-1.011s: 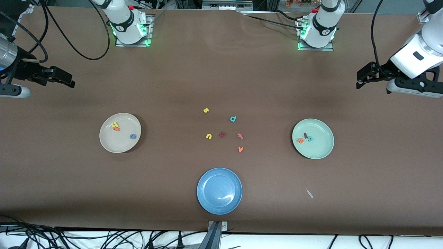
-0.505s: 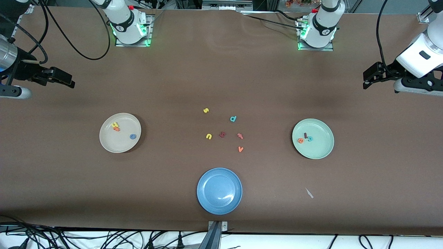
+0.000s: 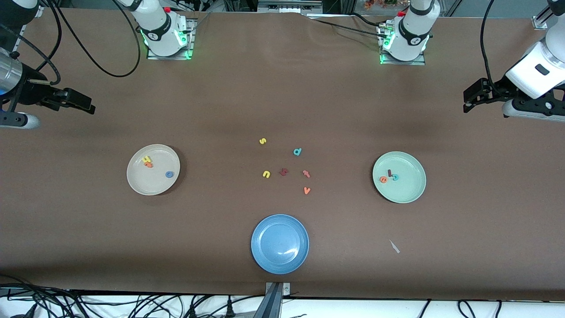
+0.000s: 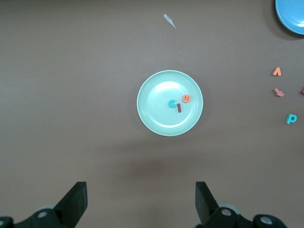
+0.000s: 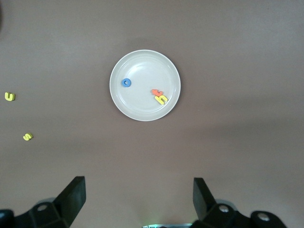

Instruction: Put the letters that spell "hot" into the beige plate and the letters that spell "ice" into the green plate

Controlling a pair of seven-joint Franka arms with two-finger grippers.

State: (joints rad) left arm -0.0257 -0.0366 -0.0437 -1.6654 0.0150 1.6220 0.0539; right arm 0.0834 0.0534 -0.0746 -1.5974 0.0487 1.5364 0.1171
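Observation:
The beige plate (image 3: 145, 183) (image 5: 142, 107) holds a yellow "h" (image 3: 146, 158) (image 5: 163, 99), an orange "t" (image 3: 148, 164) (image 5: 156, 92) and a blue "o" (image 3: 169, 174) (image 5: 126, 82). In the green plate (image 3: 408, 190) (image 4: 156, 114) lie a dark red "i" (image 3: 389, 172) (image 4: 179, 108), an orange "e" (image 3: 383, 179) (image 4: 186, 98) and a teal "c" (image 3: 395, 177) (image 4: 171, 103). My left gripper (image 3: 470, 98) (image 4: 141, 202) hangs open and empty in the air at its arm's end of the table. My right gripper (image 3: 88, 106) (image 5: 137, 199) is open and empty at the other end.
Between the plates lie loose letters: yellow "s" (image 3: 262, 141), yellow "u" (image 3: 266, 174), teal "d" (image 3: 297, 152), dark red letter (image 3: 284, 172), pinkish "t" (image 3: 306, 173), orange "v" (image 3: 307, 190). A blue plate (image 3: 280, 260) sits nearest the camera. A small pale scrap (image 3: 394, 246) lies near the green plate.
The left gripper has drawn back a little toward its end of the table and then stopped. The right gripper has barely shifted. Nothing on the table moved.

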